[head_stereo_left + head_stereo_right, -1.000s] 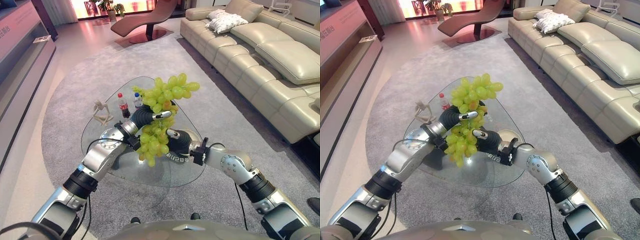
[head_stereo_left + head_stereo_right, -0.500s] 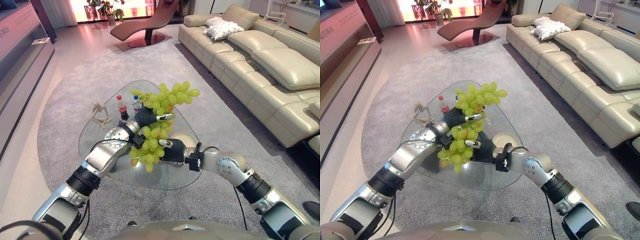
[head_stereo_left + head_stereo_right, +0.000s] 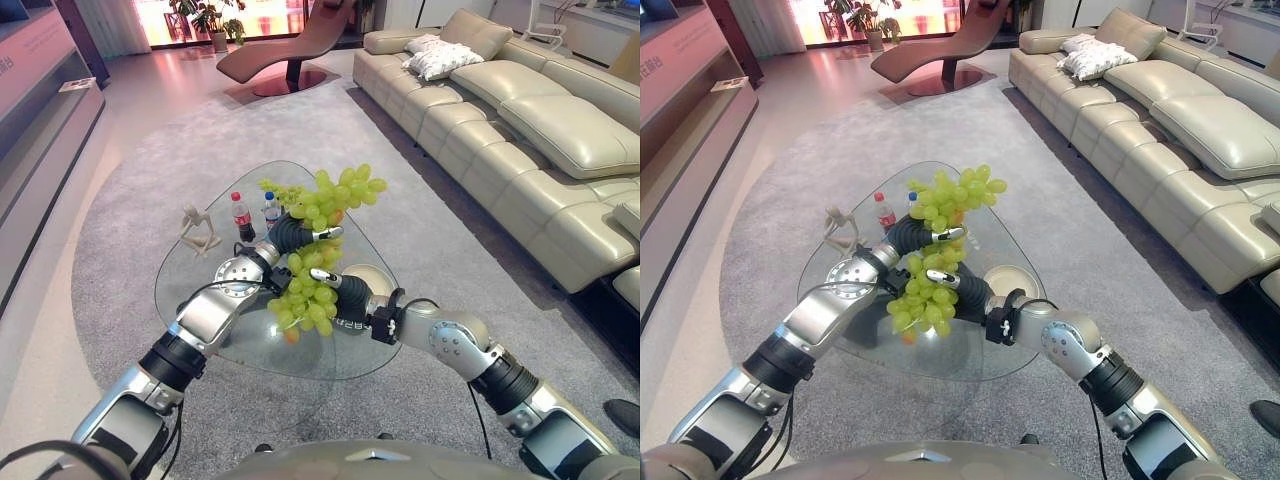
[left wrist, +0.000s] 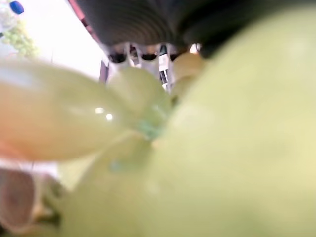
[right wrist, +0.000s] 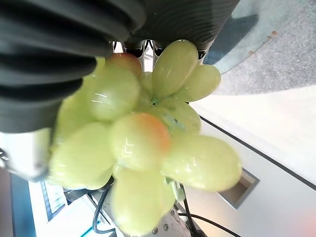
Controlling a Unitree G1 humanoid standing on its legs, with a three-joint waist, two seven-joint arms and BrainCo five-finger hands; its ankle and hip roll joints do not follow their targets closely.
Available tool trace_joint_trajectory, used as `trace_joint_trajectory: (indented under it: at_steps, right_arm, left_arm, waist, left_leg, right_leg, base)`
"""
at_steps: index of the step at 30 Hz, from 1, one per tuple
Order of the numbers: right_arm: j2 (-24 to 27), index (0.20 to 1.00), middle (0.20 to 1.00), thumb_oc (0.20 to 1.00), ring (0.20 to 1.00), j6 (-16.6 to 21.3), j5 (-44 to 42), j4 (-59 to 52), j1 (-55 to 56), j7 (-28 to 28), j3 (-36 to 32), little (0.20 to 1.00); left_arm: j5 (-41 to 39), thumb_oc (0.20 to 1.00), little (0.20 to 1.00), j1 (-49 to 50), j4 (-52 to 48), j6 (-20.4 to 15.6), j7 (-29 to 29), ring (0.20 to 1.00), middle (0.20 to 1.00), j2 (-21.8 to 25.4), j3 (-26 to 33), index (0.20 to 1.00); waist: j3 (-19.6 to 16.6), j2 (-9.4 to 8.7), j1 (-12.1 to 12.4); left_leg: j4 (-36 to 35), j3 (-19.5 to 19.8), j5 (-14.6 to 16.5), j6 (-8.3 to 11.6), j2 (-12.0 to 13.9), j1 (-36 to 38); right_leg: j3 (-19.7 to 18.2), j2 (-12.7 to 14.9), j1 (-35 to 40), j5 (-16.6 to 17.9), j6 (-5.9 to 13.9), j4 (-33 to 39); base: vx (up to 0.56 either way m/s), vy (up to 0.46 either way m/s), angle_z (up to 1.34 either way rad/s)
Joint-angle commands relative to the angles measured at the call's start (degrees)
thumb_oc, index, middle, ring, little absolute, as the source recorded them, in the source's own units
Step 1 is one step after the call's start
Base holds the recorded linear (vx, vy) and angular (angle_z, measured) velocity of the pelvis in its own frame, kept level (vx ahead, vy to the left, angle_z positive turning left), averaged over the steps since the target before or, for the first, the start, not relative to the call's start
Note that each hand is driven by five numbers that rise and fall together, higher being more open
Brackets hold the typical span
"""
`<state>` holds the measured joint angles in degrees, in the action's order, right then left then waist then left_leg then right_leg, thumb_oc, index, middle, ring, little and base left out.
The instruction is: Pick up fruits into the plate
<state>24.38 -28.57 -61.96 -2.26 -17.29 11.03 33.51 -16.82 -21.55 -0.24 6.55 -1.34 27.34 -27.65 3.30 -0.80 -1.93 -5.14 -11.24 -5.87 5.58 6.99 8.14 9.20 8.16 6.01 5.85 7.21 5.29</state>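
A big bunch of green grapes (image 3: 338, 190) hangs in the air over the glass table (image 3: 200, 310), its lower cluster (image 3: 922, 295) dangling between my two hands. My left hand (image 3: 288, 236) comes in from the left and is curled round the bunch's middle, one finger (image 3: 326, 233) poking out among the berries. From the right, my right hand (image 3: 348, 302) grips the lower cluster, which presses against its palm in the right wrist view (image 5: 143, 143). A beige plate (image 3: 1016, 277) lies on the table just right of the hands, partly hidden by the right wrist.
Two small bottles (image 3: 239, 214) and a pale figurine (image 3: 198, 229) stand at the table's far left. The table sits on a round grey rug (image 3: 130, 180). A cream sofa (image 3: 530, 130) runs along the right, and a brown lounge chair (image 3: 290, 45) stands far back.
The bunch has sunk a little toward the table with both hands still on it. My right hand is closing round the lower cluster. The whole view has shifted slightly.
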Motion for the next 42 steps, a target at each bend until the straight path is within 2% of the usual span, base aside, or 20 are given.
trace_joint_trajectory:
  at_steps: [1, 7, 23, 24, 25, 34, 42]
  right_arm:
    - [-9.25, 0.200, 0.200, 0.200, 0.200, 6.75, -6.02, -6.40, -4.89, 0.58, -1.60, 0.200]
    - [-9.92, 0.200, 0.200, 0.200, 0.200, 9.15, -6.08, -6.56, -3.74, -0.57, -2.64, 0.200]
    - [-9.38, 0.200, 0.200, 0.200, 0.200, 10.67, -6.52, -7.22, -2.27, -0.49, -4.94, 0.200]
    - [-9.39, 0.200, 0.200, 0.200, 0.200, 10.68, -6.43, -7.12, -2.25, -0.37, -5.01, 0.200]
    - [-9.41, 0.200, 0.200, 0.200, 0.200, 10.81, -6.29, -6.98, -2.28, -0.18, -5.09, 0.200]
    - [-8.40, 0.200, 0.200, 0.200, 0.200, 11.80, -7.19, -6.85, -2.06, -0.31, -6.80, 0.200]
    - [-7.59, 0.200, 0.200, 0.200, 0.200, 12.77, -7.70, -6.95, -0.53, -0.19, -9.57, 0.200]
  left_arm:
    - [1.30, 0.200, 0.200, -6.54, 2.15, -1.40, 1.51, 0.200, 0.200, -3.26, -1.29, 0.200]
    - [1.25, 0.200, 0.200, -5.18, 2.37, -1.56, 1.80, 0.200, 0.200, -3.63, -0.88, 0.200]
    - [-2.16, 0.200, 0.200, -3.08, 0.95, -0.11, 1.89, 0.200, 0.200, -2.41, 0.97, 0.200]
    - [-2.44, 0.576, 0.576, -3.01, 1.03, -0.20, 2.12, 0.576, 0.576, -2.48, 1.19, 0.576]
    - [-2.76, 1.000, 1.000, -2.90, 1.10, -0.13, 1.94, 1.000, 1.000, -2.63, 1.42, 1.000]
    - [-4.78, 1.000, 1.000, -2.48, 1.43, 0.58, 0.94, 1.000, 1.000, -2.16, 2.47, 1.000]
    - [-8.97, 1.000, 1.000, -0.88, 2.40, 1.31, -4.07, 1.000, 1.000, -1.10, 4.00, 1.000]
  waist:
    - [1.73, -0.52, -0.04]
    - [1.84, -0.43, 0.11]
    - [2.21, -0.23, 0.71]
    - [2.20, -0.21, 0.72]
    - [2.22, -0.19, 0.73]
    - [2.01, -0.09, 0.76]
    - [1.87, 0.12, 0.65]
  left_leg:
    - [2.03, 2.18, 8.14, -0.97, -0.29, 0.38]
    - [1.95, 2.13, 8.24, -1.09, -0.31, 0.45]
    - [1.77, 2.01, 8.06, -0.98, -0.25, 0.50]
    - [1.71, 1.97, 8.05, -0.98, -0.24, 0.55]
    - [1.68, 1.91, 8.04, -0.98, -0.19, 0.58]
    - [1.47, 1.90, 7.79, -0.94, -0.10, 0.46]
    - [1.35, 1.61, 7.47, -0.75, 0.19, 0.22]
  right_leg:
    - [1.73, 0.81, 2.31, -6.59, 0.87, -2.64]
    - [1.94, 0.82, 2.31, -6.60, 0.84, -2.61]
    - [3.33, 1.17, 2.58, -6.56, 0.90, -2.69]
    - [3.37, 1.16, 2.60, -6.57, 0.90, -2.68]
    - [3.43, 1.15, 2.62, -6.59, 0.88, -2.68]
    - [3.75, 1.07, 2.71, -6.68, 0.76, -2.70]
    - [4.11, 1.12, 2.54, -6.66, 0.73, -2.85]
  base:
    - [0.00, 0.000, 0.00]
    - [0.00, 0.000, 0.00]
    - [0.00, 0.000, 0.00]
    - [0.00, 0.000, 0.00]
    - [0.00, 0.000, 0.00]
    - [0.00, 0.000, 0.00]
    - [0.00, 0.000, 0.00]
